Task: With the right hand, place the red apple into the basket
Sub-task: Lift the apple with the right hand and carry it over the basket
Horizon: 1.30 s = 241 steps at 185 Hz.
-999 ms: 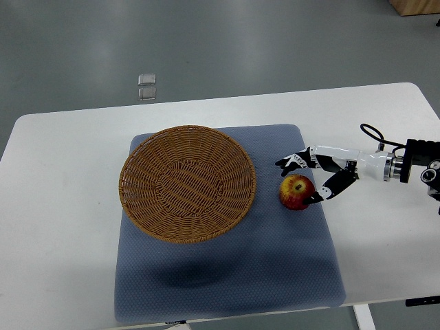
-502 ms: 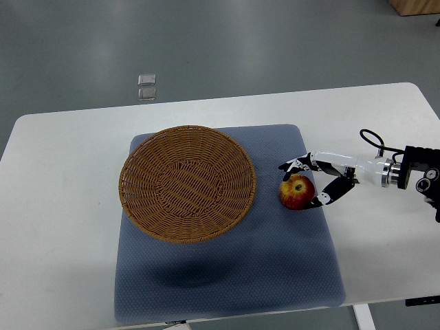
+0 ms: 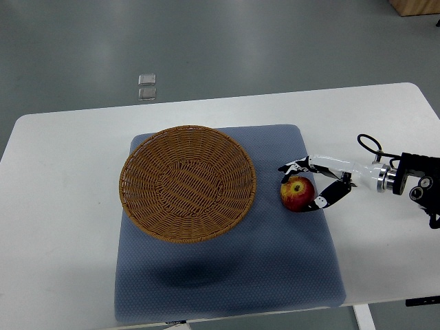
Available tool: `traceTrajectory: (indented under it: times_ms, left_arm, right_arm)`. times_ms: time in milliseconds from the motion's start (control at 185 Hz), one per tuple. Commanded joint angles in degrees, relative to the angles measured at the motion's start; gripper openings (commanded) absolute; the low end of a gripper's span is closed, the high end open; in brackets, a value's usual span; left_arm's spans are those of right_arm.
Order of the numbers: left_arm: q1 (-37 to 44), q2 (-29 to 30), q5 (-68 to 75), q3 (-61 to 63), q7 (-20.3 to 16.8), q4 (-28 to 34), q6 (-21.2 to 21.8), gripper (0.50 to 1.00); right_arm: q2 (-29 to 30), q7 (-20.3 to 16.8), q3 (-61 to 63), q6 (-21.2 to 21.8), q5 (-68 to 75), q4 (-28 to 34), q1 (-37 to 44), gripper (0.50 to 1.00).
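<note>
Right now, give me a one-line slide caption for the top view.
Right hand closes around the red apple on the blue mat, beside the empty wicker basket.

**Even overhead light, sharp frame**

Bright, diffuse light fills the scene without hard glare. Left of the right hand (image 3: 317,184), a soft dark shadow lies on the mat (image 3: 227,275). Focus holds sharp to every edge; distortion is slight.

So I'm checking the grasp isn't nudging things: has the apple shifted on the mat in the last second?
No, barely: the apple sits in the same spot beside the basket rim, with the right hand around it.
</note>
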Motion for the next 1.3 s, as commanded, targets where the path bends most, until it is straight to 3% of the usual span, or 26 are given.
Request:
traceTrajectory:
  times_ms: [0,43,92,97,178,211,243,708,880,1015,1091,1107,1204,1210,1296]
  left_arm:
    - [0.0,0.0,0.0,-0.01,-0.01,0.0,0.0,1.0]
    - [0.0,0.0,0.0,-0.01,-0.02,0.0,0.0,1.0]
    - [0.0,0.0,0.0,-0.01,-0.02,0.0,0.0,1.0]
    - [0.0,0.0,0.0,-0.01,0.07,0.0,0.0,1.0]
    - [0.0,0.0,0.0,-0.01,-0.02,0.0,0.0,1.0]
    - [0.0,0.0,0.0,0.08,0.07,0.0,0.0,1.0]
    - [0.0,0.0,0.0,0.0,-0.02,0.0,0.0,1.0]
    - [0.0,0.0,0.0,-0.01,-0.02,0.0,0.0,1.0]
    - [0.0,0.0,0.0,-0.01,-0.02,-0.09,0.0,1.0]
    - [0.0,0.0,0.0,-0.01,-0.02,-0.09,0.0,1.0]
    - [0.0,0.0,0.0,-0.01,-0.02,-0.09,0.0,1.0]
    - [0.0,0.0,0.0,-0.01,-0.02,-0.09,0.0,1.0]
    - [0.0,0.0,0.0,-0.01,-0.02,-0.09,0.0,1.0]
    - [0.0,0.0,0.0,-0.01,-0.02,-0.09,0.0,1.0]
    - [-0.09,0.0,0.0,0.08,-0.02,-0.09,0.0,1.0]
  right_arm:
    - [0.02,0.0,0.01,-0.36,0.02,-0.09,-0.08,0.866]
    - [0.02,0.0,0.1,-0.36,0.02,-0.18,-0.08,0.826]
    - [0.02,0.0,0.1,-0.36,0.02,-0.18,-0.08,0.825]
    - [0.02,0.0,0.01,-0.36,0.02,-0.18,-0.08,0.74]
    - [-0.33,0.0,-0.16,-0.27,0.02,-0.18,0.01,0.633]
    - [-0.33,0.0,-0.51,-0.27,0.02,-0.26,0.1,0.544]
    - [-0.33,0.0,-0.6,-0.27,0.02,-0.44,0.1,0.5]
    - [0.99,0.0,4.05,-0.63,2.48,-0.97,4.41,0.5]
    - [5.65,0.0,3.97,-0.8,2.22,-1.14,9.68,0.5]
    - [15.13,0.0,2.56,-0.98,1.25,-3.87,15.04,0.5]
    - [16.28,0.0,2.47,-0.98,1.25,-4.4,15.48,0.5]
    - [19.88,-0.11,1.6,-1.15,0.99,-5.62,17.06,0.5]
    - [22.26,-0.81,0.8,-1.68,0.64,-6.51,17.85,0.5]
    - [25.13,-1.25,-0.5,-2.64,0.46,-7.55,18.81,0.5]
    - [28.41,-1.87,-3.41,-3.7,0.37,-9.4,20.05,0.5]
